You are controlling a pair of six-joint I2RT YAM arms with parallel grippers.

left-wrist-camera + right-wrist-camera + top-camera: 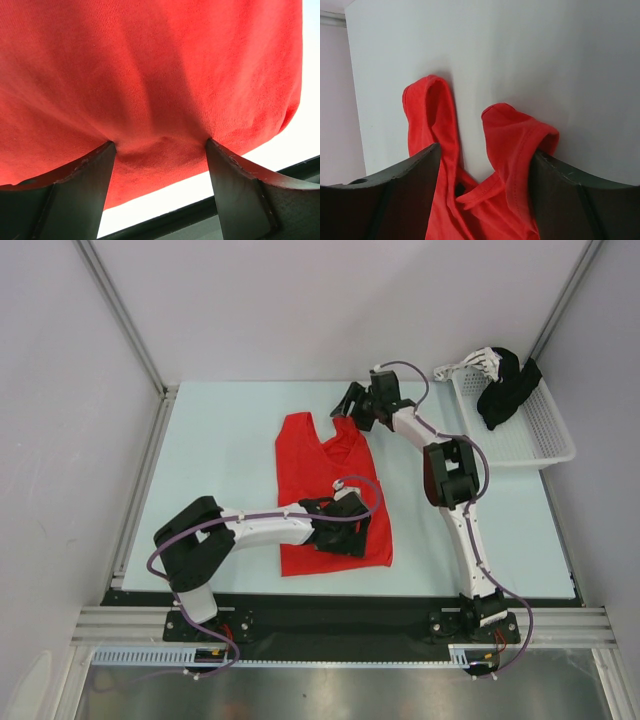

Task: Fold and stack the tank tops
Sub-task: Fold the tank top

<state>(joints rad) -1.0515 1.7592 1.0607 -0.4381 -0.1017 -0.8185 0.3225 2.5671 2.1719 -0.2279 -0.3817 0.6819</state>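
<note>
Bright red tank top (315, 455) lies flat, straps at the far end.

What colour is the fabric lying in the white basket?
Black; the fabric hangs over the basket's far end, clearest in the top external view.

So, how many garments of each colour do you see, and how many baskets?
Red tank top: 1
Black garment: 1
White basket: 1
Total: 3
A pale item beside the black garment is too unclear to count.
</note>
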